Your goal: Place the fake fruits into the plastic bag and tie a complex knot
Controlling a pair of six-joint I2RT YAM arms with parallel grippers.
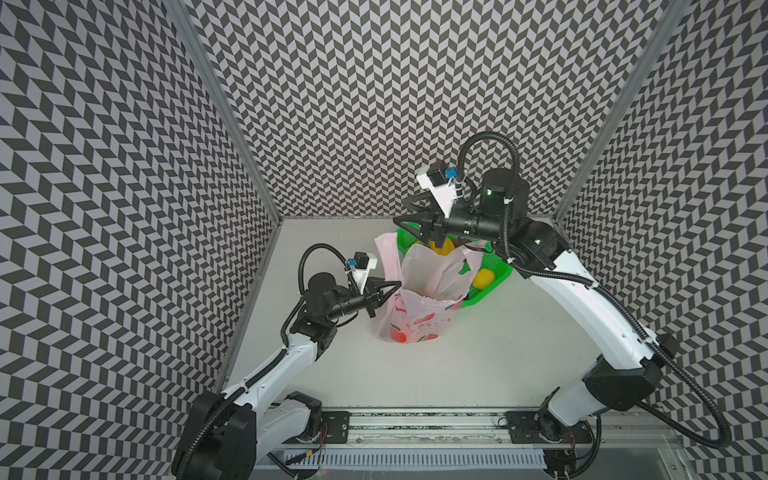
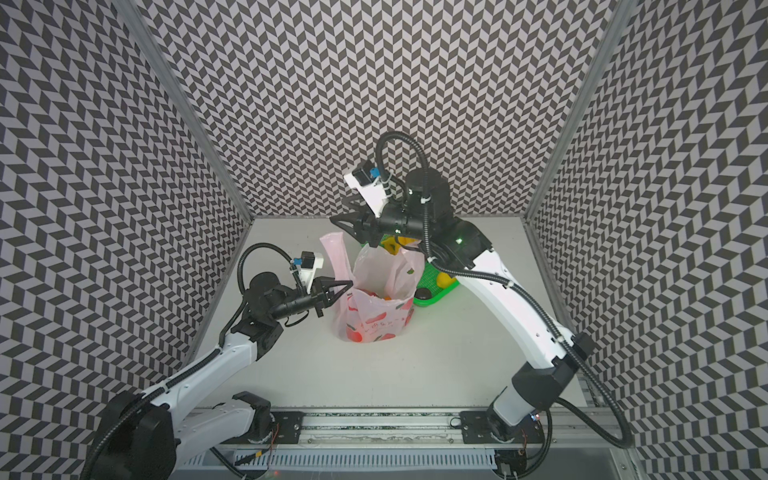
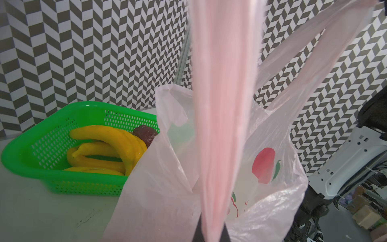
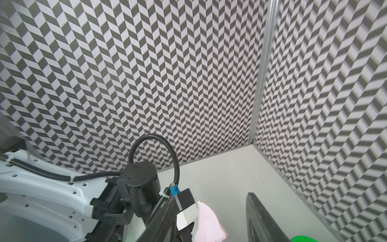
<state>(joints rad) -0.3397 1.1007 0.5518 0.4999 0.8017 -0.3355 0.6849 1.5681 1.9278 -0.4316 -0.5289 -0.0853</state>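
Pink film stands between the arms: the plastic bag (image 1: 419,316) is upright with its mouth open and an orange fruit (image 2: 387,297) inside. Just behind it to the right, the green basket (image 1: 500,274) holds bananas (image 3: 117,144), a lemon (image 1: 484,277) and a dark round fruit (image 3: 145,134). So we judge the loading step in hand, with the knot not begun. The next move calls for a descent into the basket to pinch one fruit, then a carry over the open mouth without snagging the thin handles. The left gripper (image 1: 397,285) is clenched on the bag's left handle (image 1: 384,253), whose strip runs straight out from between its tips in the left wrist view. The right gripper (image 1: 401,211) hangs above the bag's far rim, jaws well apart, grasping nothing and touching nothing that we can see.
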